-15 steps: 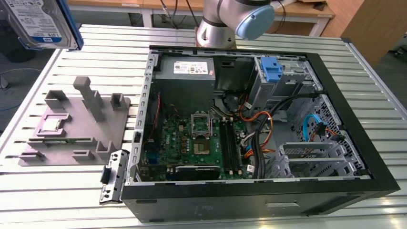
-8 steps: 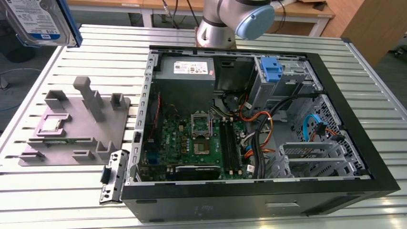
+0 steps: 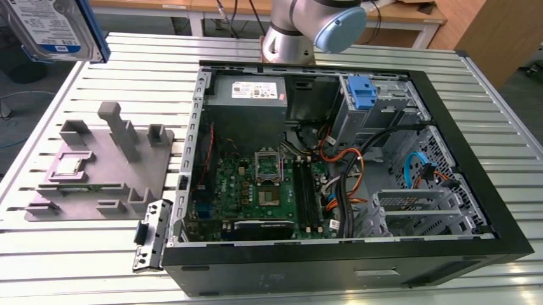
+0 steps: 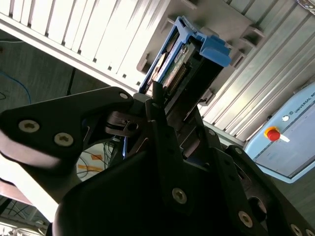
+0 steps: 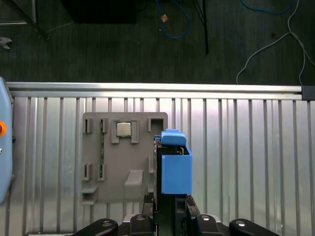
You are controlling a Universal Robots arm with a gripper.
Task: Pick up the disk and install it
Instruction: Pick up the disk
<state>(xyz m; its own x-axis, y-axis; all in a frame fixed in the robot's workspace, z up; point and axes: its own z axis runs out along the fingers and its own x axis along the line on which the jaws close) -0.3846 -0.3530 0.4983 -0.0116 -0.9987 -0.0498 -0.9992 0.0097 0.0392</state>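
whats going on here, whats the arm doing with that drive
The grey robot arm has its tool clamped on a flat silver metal hard drive with blue plastic rails, held in the air over the slatted metal table by the grey parts tray. The open black computer case sits nearby; the drive isn't in it yet.

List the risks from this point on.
1. The tool holds the disk by one end, high above the table. A slip would likely drop it onto the grey fixture or the table.
2. Loose cables crowd the case beside the drive cage. The disk may snag on them going in.
3. Its blue rails could jam if it enters tilted.
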